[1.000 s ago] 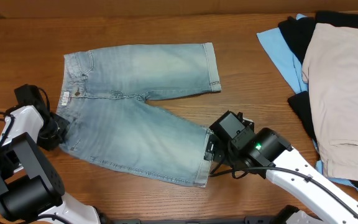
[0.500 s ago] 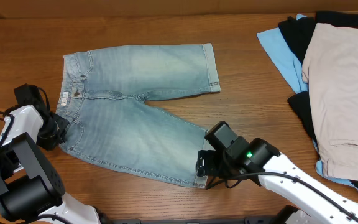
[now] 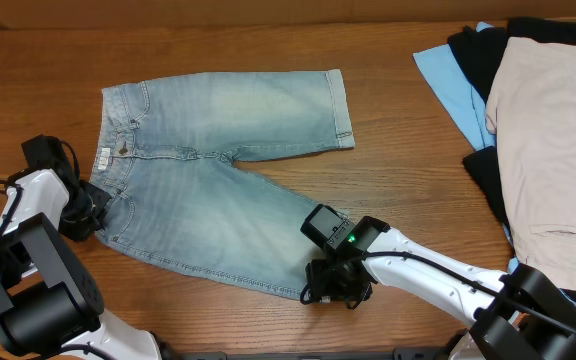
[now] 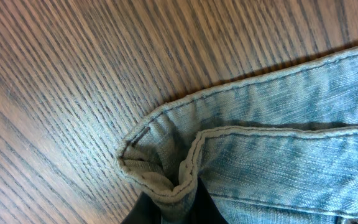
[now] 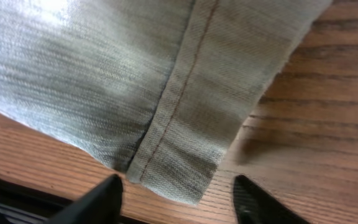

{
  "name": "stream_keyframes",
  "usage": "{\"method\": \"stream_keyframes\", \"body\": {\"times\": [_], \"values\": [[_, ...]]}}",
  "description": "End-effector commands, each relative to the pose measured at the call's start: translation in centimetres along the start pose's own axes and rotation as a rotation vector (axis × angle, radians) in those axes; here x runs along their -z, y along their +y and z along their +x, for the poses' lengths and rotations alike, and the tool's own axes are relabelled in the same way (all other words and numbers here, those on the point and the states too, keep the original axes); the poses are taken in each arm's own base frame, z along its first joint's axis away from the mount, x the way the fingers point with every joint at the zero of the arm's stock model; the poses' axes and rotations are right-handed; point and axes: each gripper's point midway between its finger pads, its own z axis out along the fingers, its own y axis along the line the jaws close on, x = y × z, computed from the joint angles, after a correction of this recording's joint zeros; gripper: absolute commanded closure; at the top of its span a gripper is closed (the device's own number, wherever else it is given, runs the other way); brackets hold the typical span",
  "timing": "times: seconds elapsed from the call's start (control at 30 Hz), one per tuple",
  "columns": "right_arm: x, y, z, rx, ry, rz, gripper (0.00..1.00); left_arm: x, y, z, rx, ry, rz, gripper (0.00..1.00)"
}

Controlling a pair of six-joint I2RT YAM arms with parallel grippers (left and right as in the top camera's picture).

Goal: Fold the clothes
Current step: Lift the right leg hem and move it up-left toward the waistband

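Observation:
Light-wash blue denim shorts (image 3: 218,160) lie spread on the wooden table, waistband to the left, one leg pointing right, the other toward the front right. My left gripper (image 3: 90,212) is shut on the waistband's lower corner (image 4: 166,180), the denim bunched between its black fingers (image 4: 143,214). My right gripper (image 3: 330,285) is open at the hem corner of the front leg. In the right wrist view its fingers (image 5: 98,202) stand on either side of the hem corner (image 5: 191,155), above it and not touching.
A pile of other garments sits at the right edge: a beige one (image 3: 548,150) on top, black ones (image 3: 483,55) and a sky-blue one (image 3: 448,80) beneath. The table's front edge lies close to the right gripper.
My right arm has swung left and toward the front, from beside the front leg's hem to over its lower corner. The left gripper and the shorts' waistband have stayed put.

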Motion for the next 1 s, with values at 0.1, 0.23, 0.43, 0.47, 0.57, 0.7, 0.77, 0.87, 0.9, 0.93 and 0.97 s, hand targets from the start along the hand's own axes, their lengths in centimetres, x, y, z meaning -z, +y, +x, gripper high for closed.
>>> {"method": "stream_keyframes", "body": {"times": [0.1, 0.23, 0.43, 0.47, 0.57, 0.7, 0.77, 0.87, 0.9, 0.93, 0.97], "values": [[0.1, 0.1, -0.2, -0.014, -0.013, 0.003, 0.72, -2.2, -0.1, 1.4, -0.008, 0.072, 0.001, 0.96], [0.1, -0.2, -0.2, -0.034, -0.019, 0.019, 0.85, -2.2, -0.1, 1.4, -0.009, 0.072, 0.001, 0.96], [0.2, -0.7, 0.0, -0.054, -0.006, 0.034, 0.75, -2.2, -0.3, 1.3, -0.007, 0.065, 0.009, 0.96], [0.2, -0.7, 0.0, -0.038, -0.006, 0.032, 0.63, -2.2, -0.7, 1.0, -0.005, 0.056, 0.027, 0.96], [0.2, -0.7, 0.0, 0.004, -0.007, 0.033, 0.45, -2.1, -1.6, 0.7, -0.006, 0.043, 0.067, 0.96], [0.1, -0.3, -0.5, 0.016, -0.021, 0.017, 0.37, -2.1, -2.4, 0.1, -0.009, 0.015, 0.095, 0.96], [0.0, 0.0, -0.8, 0.021, -0.031, 0.007, 0.37, -2.0, -2.8, -0.1, -0.008, 0.012, 0.114, 0.96], [-0.2, 0.2, -1.1, 0.024, -0.038, 0.001, 0.37, -2.0, -3.1, -0.1, 0.002, 0.014, 0.131, 0.96], [-0.4, 0.1, -1.1, 0.023, -0.034, 0.005, 0.38, -2.0, -3.3, 0.0, 0.002, 0.021, 0.140, 0.96], [-0.5, 0.0, -1.1, 0.027, -0.031, 0.011, 0.38, -2.0, -3.4, 0.1, 0.002, 0.024, 0.144, 0.96], [-0.8, -0.1, -1.1, 0.047, -0.026, 0.017, 0.38, -1.9, -3.5, 0.2, 0.002, 0.029, 0.151, 0.96]]}}
